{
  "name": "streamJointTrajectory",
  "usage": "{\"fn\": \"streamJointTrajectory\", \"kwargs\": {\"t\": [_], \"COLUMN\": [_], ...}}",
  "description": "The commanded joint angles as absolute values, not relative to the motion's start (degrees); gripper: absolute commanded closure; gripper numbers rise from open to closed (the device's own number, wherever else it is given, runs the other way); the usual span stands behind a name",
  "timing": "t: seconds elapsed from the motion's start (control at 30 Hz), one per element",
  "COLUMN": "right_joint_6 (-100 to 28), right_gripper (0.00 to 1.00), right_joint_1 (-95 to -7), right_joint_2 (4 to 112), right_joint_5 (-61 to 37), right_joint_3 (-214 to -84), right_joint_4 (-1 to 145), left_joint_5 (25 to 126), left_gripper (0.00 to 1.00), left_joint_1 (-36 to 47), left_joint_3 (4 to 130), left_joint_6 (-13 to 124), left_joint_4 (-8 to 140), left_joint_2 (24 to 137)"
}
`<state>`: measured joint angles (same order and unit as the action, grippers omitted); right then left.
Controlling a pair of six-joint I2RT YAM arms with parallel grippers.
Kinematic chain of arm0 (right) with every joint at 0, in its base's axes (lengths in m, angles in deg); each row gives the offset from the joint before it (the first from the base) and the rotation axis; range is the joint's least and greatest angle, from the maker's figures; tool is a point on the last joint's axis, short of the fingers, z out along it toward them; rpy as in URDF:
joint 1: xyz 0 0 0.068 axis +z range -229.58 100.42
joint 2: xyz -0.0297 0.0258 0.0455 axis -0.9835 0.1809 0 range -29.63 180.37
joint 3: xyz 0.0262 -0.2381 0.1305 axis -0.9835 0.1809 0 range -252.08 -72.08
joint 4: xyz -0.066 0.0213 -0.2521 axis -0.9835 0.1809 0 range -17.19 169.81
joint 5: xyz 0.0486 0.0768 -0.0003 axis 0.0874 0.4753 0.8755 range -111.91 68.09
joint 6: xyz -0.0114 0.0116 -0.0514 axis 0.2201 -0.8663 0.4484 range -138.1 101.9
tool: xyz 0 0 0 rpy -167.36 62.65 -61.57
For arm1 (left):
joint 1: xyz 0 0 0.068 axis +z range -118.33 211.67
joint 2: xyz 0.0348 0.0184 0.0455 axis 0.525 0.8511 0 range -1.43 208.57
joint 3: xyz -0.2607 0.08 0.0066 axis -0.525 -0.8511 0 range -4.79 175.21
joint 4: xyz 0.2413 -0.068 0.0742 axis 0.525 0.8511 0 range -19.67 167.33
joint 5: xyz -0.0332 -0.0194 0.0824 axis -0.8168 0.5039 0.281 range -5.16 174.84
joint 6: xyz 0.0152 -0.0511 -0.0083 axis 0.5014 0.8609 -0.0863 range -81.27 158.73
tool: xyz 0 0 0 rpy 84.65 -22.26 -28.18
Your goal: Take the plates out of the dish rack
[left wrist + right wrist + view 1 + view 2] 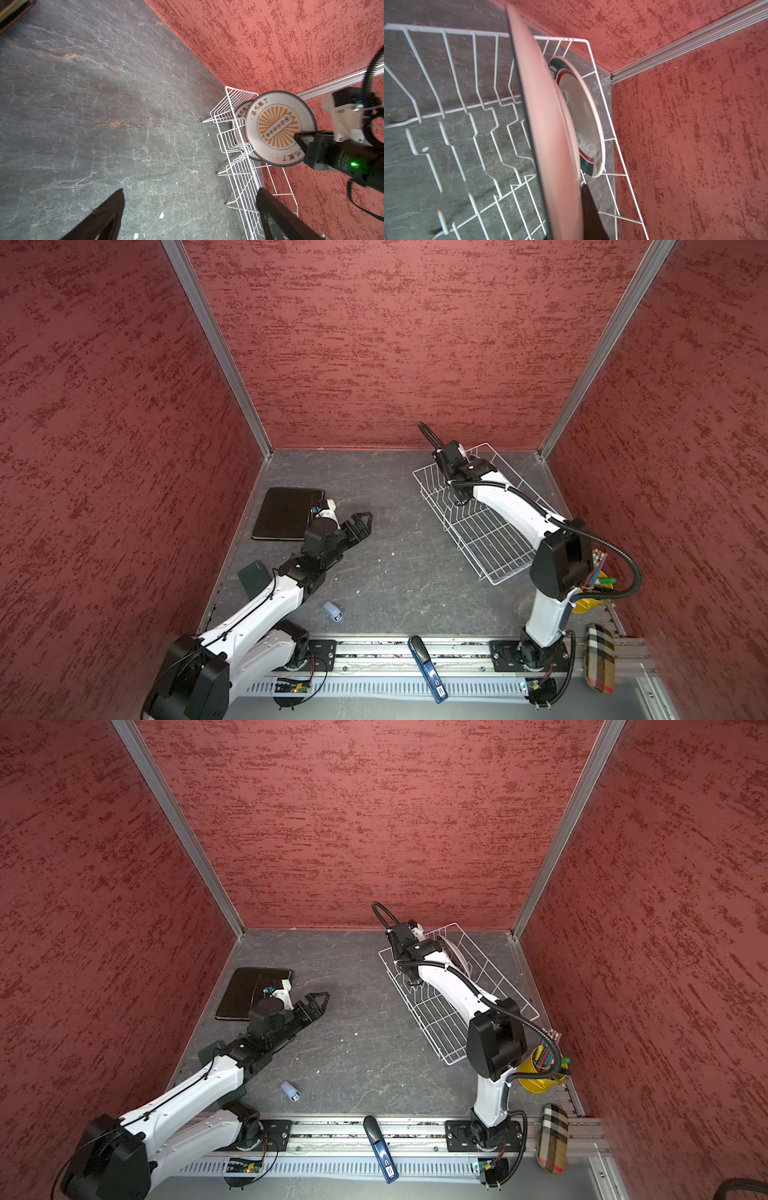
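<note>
Left wrist view shows us the right hand [299, 138] clamped on the rim of an orange-sunburst plate [276, 124], held on edge over the far end of the dish rack [241, 172]. From the right wrist we see a teal-rimmed plate [583, 116] standing just beyond it in the end slot, with wire prongs [478, 97] close on the other side. In both top views the right arm [511, 506] lies across the rack and hides most of those plates. Our left hand [361, 523] hangs wide open and empty over the desk [395, 572], beside the dark brown notebook lying flat. Along the front lie a small blue-grey object [332, 610], a blue tool [428, 668], a plaid case [600, 659] and a yellow pen cup [538, 1077].
</note>
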<state>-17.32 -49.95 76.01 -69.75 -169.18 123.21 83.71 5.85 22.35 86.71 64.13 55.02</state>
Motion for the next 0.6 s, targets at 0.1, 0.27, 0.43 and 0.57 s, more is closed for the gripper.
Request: {"fn": "streamJointTrajectory", "kwargs": {"t": [0.1,0.27,0.43,0.57], "right_joint_6": [-17.76,-16.87,-16.78,-16.79], "right_gripper": [1.0,1.0,1.0,1.0], "right_joint_1": [-47.88,-46.46,-45.5,-44.7], "right_joint_2": [70.58,67.75,64.67,62.31], "right_joint_5": [-73.38,-74.99,-74.74,-74.18], "right_joint_3": [-169.37,-168.86,-168.15,-167.53], "right_joint_4": [120.81,119.93,118.62,117.49], "left_joint_5": [84.73,84.88,84.84,84.66], "left_gripper": [0.02,0.02,0.02,0.02], "left_joint_1": [5.22,5.13,5.04,4.95], "left_joint_3": [23.87,24.11,24.72,24.88], "left_joint_6": [86.27,86.27,86.27,86.23], "left_joint_4": [65.4,65.29,65.23,64.94], "left_joint_2": [54.04,53.9,54.18,54.38]}}
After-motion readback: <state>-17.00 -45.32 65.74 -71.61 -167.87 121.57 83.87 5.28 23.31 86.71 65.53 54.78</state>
